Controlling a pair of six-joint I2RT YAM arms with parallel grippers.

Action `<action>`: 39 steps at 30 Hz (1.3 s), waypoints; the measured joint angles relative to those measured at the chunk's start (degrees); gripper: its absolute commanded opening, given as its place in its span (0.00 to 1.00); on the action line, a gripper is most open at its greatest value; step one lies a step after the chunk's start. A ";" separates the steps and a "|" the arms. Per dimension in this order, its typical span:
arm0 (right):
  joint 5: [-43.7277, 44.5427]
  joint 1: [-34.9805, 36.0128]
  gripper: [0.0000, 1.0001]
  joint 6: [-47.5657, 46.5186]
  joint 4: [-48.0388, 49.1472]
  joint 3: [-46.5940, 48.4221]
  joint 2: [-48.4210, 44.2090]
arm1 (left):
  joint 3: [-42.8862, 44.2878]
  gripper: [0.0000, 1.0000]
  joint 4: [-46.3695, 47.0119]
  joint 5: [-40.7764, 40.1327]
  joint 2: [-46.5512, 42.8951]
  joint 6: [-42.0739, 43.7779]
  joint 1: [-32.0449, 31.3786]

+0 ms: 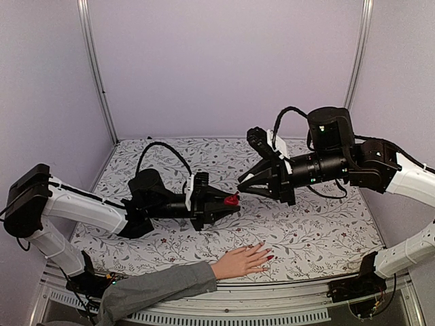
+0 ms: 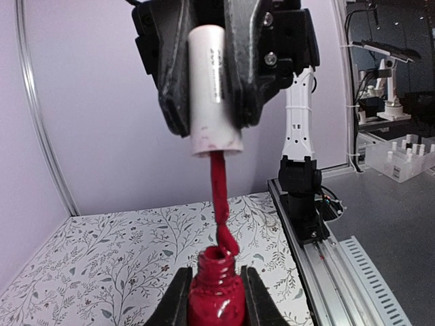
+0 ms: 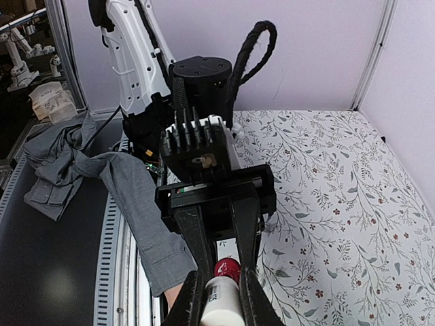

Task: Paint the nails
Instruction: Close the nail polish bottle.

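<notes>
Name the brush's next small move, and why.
Probably draw the right pincer, clamped on the white cap, back until the brush clears the red bottle. Its tip sits in the open neck, the left pincer grips that bottle, and the nails lie at the front edge of the table.

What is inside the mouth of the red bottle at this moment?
The red-coated brush hanging from the white cap, which the right gripper holds, dips into the red bottle. Its tip is hidden by the neck; the polish level cannot be told.
</notes>
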 measured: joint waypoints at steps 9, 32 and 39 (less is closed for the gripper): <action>0.85 0.00 0.00 0.02 0.00 -0.02 0.00 | 0.09 0.00 0.00 0.00 0.02 0.02 -0.22; 1.09 0.00 0.00 0.02 -0.07 -0.04 -0.13 | 0.22 0.00 0.02 -0.02 0.61 -0.04 -0.28; 1.44 0.00 0.00 0.02 -0.79 -0.07 -0.28 | 0.22 0.00 0.04 -0.02 0.61 -0.04 -0.28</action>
